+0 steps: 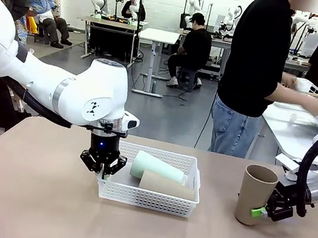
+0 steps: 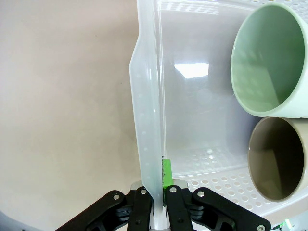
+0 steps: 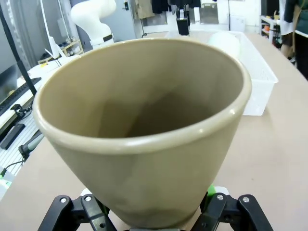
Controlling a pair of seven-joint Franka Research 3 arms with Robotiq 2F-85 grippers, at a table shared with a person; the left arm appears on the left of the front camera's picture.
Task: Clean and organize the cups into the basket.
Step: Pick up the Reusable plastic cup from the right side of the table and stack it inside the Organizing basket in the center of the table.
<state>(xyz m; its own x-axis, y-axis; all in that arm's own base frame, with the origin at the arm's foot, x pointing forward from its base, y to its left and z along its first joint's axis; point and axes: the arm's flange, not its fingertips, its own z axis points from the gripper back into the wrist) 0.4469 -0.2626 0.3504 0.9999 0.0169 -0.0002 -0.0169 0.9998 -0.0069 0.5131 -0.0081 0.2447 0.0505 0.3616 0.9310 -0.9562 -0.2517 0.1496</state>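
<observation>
The white lattice basket (image 1: 146, 199) sits mid-table, and my left gripper (image 1: 102, 172) is shut on its left end wall. In the left wrist view that gripper (image 2: 155, 195) pinches the thin basket wall (image 2: 147, 96) from above. Inside lie a mint green cup (image 1: 155, 166) (image 2: 269, 57) and a tan cup (image 1: 167, 186) (image 2: 279, 159), both on their sides. Another tan cup (image 1: 255, 193) (image 3: 144, 159) stands upright on the table to the right of the basket. My right gripper (image 1: 262, 212) (image 3: 154, 204) clasps it low at the base, pads against its sides.
A person in a black top (image 1: 251, 67) stands beyond the far edge, turned toward a side table (image 1: 293, 127) at the right that carries a white wire basket (image 1: 309, 89). Bare tan tabletop (image 1: 27, 200) stretches in front and to the left.
</observation>
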